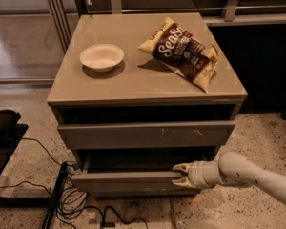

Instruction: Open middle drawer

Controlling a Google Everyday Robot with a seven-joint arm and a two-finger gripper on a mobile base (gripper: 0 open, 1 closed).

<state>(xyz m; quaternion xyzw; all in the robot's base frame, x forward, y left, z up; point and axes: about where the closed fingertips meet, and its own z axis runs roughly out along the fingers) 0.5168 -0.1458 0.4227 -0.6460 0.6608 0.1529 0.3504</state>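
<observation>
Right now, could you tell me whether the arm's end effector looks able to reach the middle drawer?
Probably yes: the end effector is at the front of the middle drawer, near its right end by the top edge, with nothing between them. The drawer stands slightly pulled out.

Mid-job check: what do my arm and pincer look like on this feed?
The arm is a smooth, rounded, off-white tube with a cylindrical wrist segment. The pincer, at the front edge of the middle drawer, is cream-coloured, small and tapered. No cables show.
</observation>
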